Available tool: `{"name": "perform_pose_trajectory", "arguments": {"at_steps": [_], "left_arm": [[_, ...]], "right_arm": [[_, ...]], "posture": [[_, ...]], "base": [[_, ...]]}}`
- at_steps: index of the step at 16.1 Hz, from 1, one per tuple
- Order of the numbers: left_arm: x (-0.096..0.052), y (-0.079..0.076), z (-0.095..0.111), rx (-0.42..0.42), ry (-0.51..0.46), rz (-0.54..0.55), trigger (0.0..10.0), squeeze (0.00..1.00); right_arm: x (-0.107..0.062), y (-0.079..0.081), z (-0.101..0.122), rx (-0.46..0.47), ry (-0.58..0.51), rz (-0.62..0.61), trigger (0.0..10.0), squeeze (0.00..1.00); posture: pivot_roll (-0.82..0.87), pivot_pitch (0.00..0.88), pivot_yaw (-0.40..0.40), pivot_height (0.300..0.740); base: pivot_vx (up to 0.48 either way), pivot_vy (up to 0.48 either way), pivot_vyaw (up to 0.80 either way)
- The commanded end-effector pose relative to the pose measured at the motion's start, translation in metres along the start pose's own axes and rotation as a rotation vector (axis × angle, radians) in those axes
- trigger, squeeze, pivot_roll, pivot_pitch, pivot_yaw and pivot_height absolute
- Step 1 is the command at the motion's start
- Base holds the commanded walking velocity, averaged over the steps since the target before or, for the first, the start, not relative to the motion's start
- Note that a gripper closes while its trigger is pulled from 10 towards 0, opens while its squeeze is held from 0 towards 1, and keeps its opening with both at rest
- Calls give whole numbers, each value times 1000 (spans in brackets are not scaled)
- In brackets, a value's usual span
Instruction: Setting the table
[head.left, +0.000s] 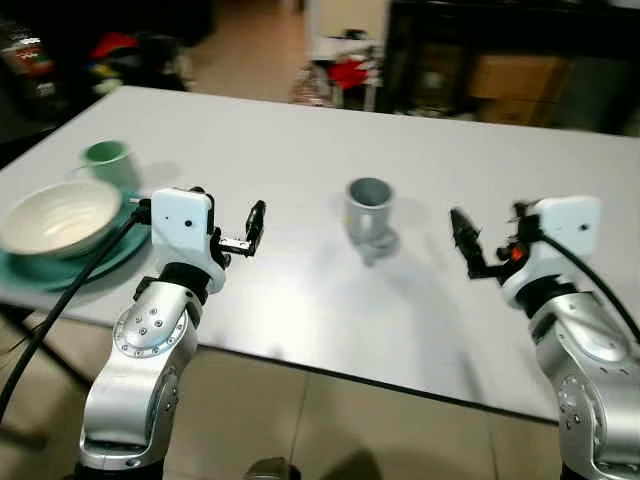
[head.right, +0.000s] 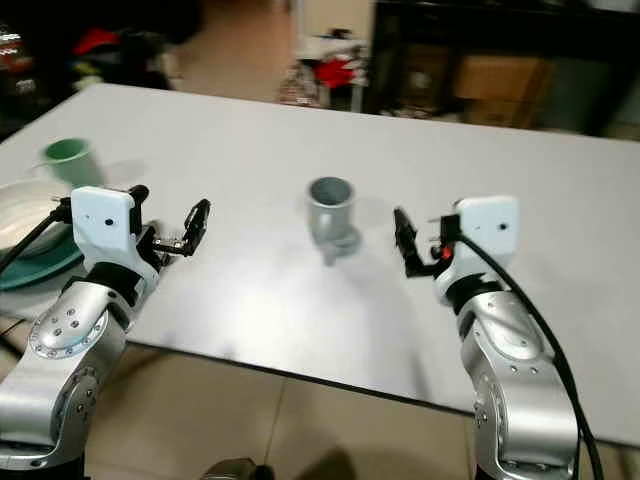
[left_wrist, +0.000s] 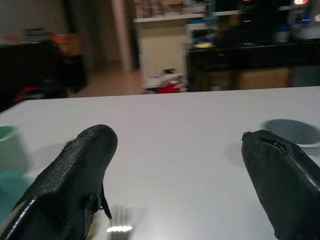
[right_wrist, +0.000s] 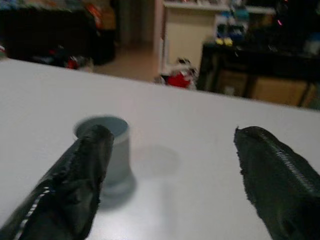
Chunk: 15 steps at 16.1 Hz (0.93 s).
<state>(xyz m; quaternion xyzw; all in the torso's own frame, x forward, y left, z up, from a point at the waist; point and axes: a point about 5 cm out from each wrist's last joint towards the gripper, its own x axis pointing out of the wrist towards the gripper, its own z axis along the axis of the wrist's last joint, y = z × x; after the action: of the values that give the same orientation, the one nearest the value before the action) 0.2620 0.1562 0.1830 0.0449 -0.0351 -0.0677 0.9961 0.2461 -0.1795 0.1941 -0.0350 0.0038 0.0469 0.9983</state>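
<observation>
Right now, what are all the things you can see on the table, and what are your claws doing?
Table: one, white, in front of the robot.
Grey cup: one, upright, middle of the table, between the two claws.
Bowl: one, cream, on the teal plate at the table's left edge.
Teal plate: one, under the bowl.
Green mug: one, pale green, behind the bowl.
Left claw: black fingers open, holding nothing, over the table right of the bowl.
Right claw: black fingers open, holding nothing, right of the grey cup.
</observation>
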Motion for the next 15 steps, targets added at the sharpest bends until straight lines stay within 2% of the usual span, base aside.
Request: {"name": "perform_pose_trajectory", "arguments": {"at_steps": [1,3,5,7,9,12,15], "left_arm": [[2,4,2,53,-43,64,10000,0],[2,5,1,77,-70,112,10000,0],[-1,3,0,72,-58,112,10000,0],[-5,1,-8,24,10,61,10000,0],[-1,4,-9,64,5,45,10000,0],[1,5,-12,65,44,-13,10000,0],[-1,2,-10,-14,71,-65,10000,0]], "right_arm": [[-3,3,1,6,-11,11,10000,1000],[-5,10,1,7,-10,33,10000,1000],[-6,9,0,1,4,19,10000,1000],[-8,8,0,19,3,23,10000,1000],[-7,3,1,19,-14,10,10000,1000],[-7,0,3,15,-21,0,10000,1000],[-5,10,2,46,-24,37,10000,1000]], "posture": [[72,0,48,740],[70,0,49,740],[69,0,43,740],[63,0,49,740],[58,0,51,740],[57,0,54,740],[62,0,61,740]], "base": [[0,0,800],[0,0,800],[0,0,800],[0,0,800],[0,0,800],[0,0,800],[0,0,800]]}}
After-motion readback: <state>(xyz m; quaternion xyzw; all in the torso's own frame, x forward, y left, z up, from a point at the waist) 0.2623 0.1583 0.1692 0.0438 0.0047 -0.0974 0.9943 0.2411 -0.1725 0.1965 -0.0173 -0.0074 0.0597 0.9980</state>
